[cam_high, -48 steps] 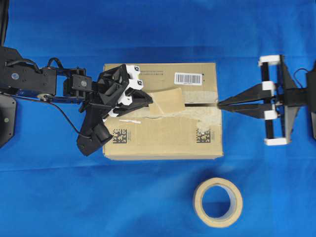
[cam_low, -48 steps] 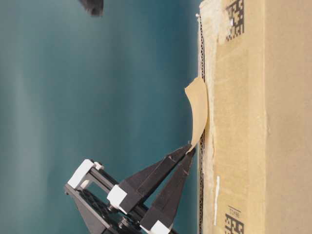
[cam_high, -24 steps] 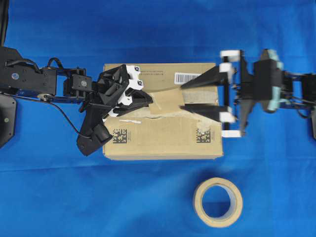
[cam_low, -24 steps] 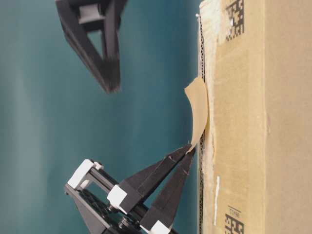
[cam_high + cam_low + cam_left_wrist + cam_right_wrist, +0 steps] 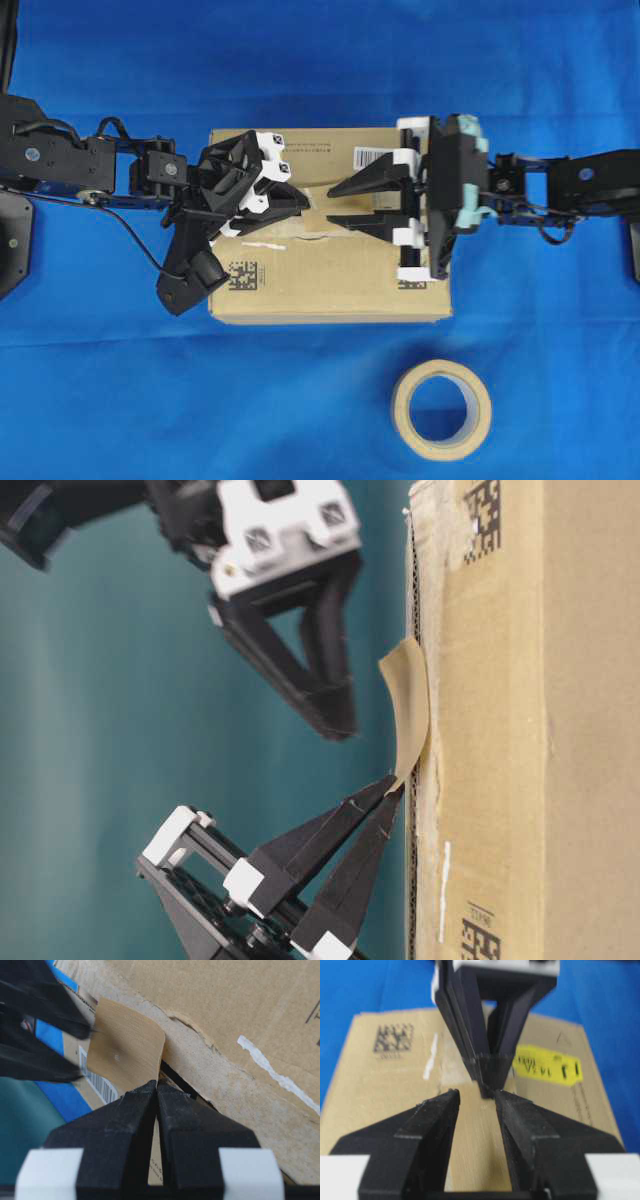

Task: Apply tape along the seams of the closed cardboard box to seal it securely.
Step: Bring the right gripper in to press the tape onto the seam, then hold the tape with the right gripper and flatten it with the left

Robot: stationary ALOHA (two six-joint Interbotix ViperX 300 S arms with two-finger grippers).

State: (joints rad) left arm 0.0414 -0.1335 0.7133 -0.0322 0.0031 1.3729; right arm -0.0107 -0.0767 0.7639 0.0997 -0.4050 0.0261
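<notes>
Item: rectangular brown cardboard box (image 5: 330, 270), lying flat on a blue cloth-covered table (image 5: 300, 60), centred in the overhead view. Top face carries a white barcode label (image 5: 372, 157) near the far edge, two black square codes (image 5: 243, 275) toward the near edge, one of them largely covered by the right arm, and a yellow sticker (image 5: 547, 1067) seen from the right wrist view. Worn greyish tape bands with torn edges (image 5: 240, 1090) run along the middle of the top.

Item: the seam, a thin dark straight line (image 5: 182, 1082) between the two top flaps, running left to right; only a short stretch shows beside the left fingertips.

Item: short rectangular strip of plain tan paper tape (image 5: 407, 715), at the middle of the box top over the seam. One end is at the box surface; the rest curves up off the cardboard, as the table-level view shows.

Item: left gripper (image 5: 300, 203), black with white fittings, reaching in from the left over the box top. Jaws clenched, tips pinching the left end of the tape strip against or just above the box; which one cannot be told.

Item: right gripper (image 5: 345, 203), black with white fittings, reaching in from the right over the box top. Jaws spread wide, grasping nothing, one tip to each side of the strip; tips near the tape, apart from it in the table-level view.

Item: ring-shaped tan tape roll (image 5: 441, 409), flat on the cloth, near side, right of centre, well apart from the box.
</notes>
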